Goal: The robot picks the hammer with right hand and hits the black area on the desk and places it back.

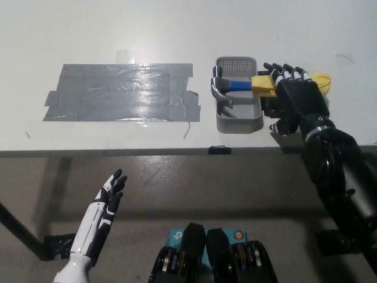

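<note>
1. Head view, surface: white desk (177, 35) fills the upper part of the frame, its near edge running across the middle; grey floor shows below it.
2. A wide patch of dark grey tape (121, 91), the black area, lies on the desk left of centre.
3. A small grey tray (238, 121) sits just right of the tape, near the desk's near edge.
4. The hammer (235, 85) lies across the tray's far part, metal head at the tray's left wall, blue neck inside, yellow handle sticking out over the right wall.
5. The black right hand (294, 100) is over the handle's middle, fingers spread; no grasp is visible.
6. The white left hand (109, 194) rests below the desk edge at lower left, fingers extended and apart, holding nothing.
</note>
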